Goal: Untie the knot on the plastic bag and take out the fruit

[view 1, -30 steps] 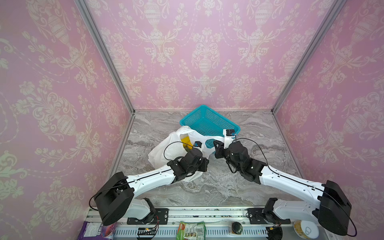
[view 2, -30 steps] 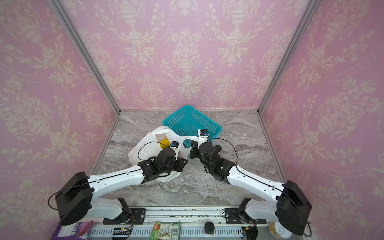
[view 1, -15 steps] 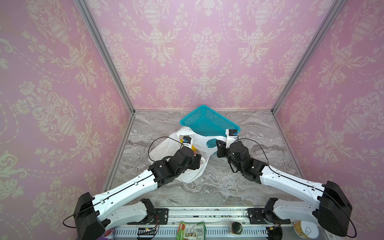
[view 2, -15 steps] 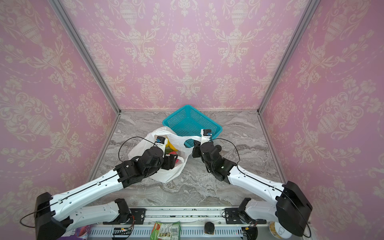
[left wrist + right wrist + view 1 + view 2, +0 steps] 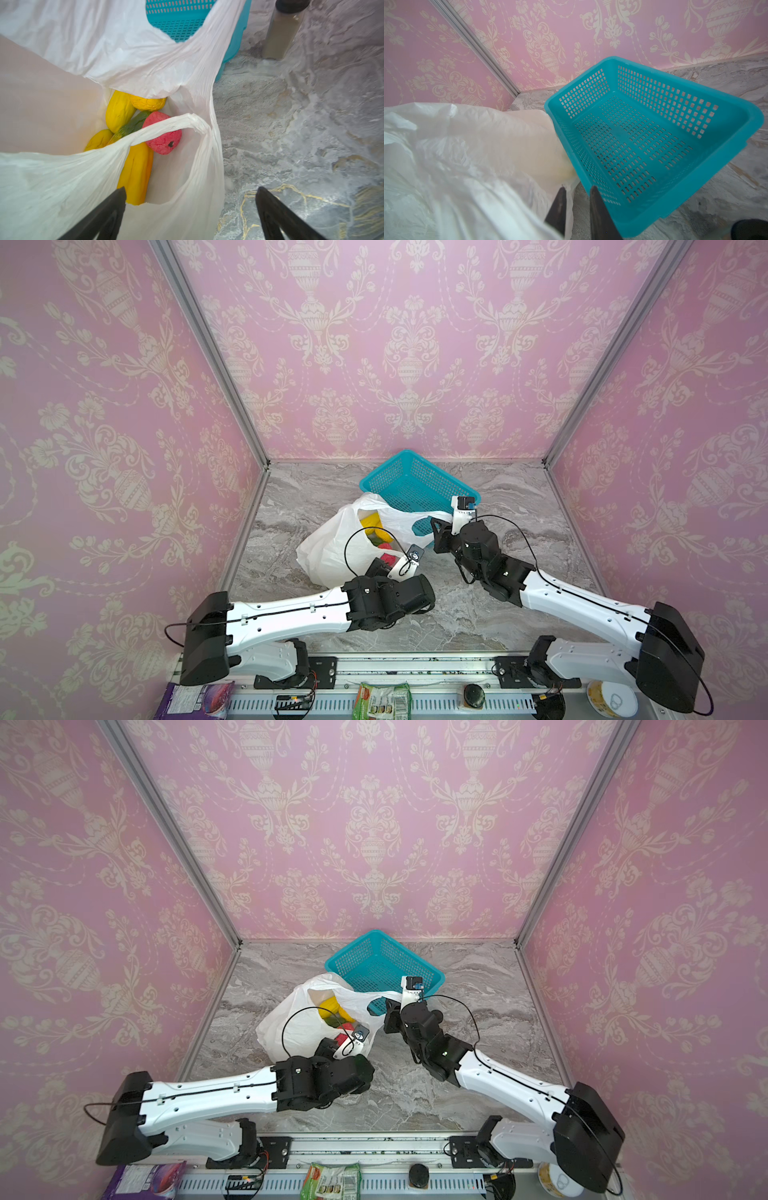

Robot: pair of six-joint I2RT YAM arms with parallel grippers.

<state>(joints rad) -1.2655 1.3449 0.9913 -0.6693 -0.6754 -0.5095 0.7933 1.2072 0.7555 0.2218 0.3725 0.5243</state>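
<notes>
Left end effector [image 5: 191, 190] gapes wide, straddling the near rim of the plastic bag [image 5: 62, 187], one finger over bare worktop [image 5: 291, 135]. Fruit [image 5: 163, 135] lies inside the open mouth, under a loose loop handle [image 5: 166, 124]. Right end effector [image 5: 577, 188] shows a narrow gap; whether it pinches film, I cannot tell. Teal basket [image 5: 726, 149] touches the bag's far edge.

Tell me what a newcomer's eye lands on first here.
The white plastic bag in the middle of the table gapes open over bright yellow and pink-red fruit. Just behind it sits the empty teal basket, against loud pink patterned walls. The left tool hangs open above the bag's mouth.
</notes>
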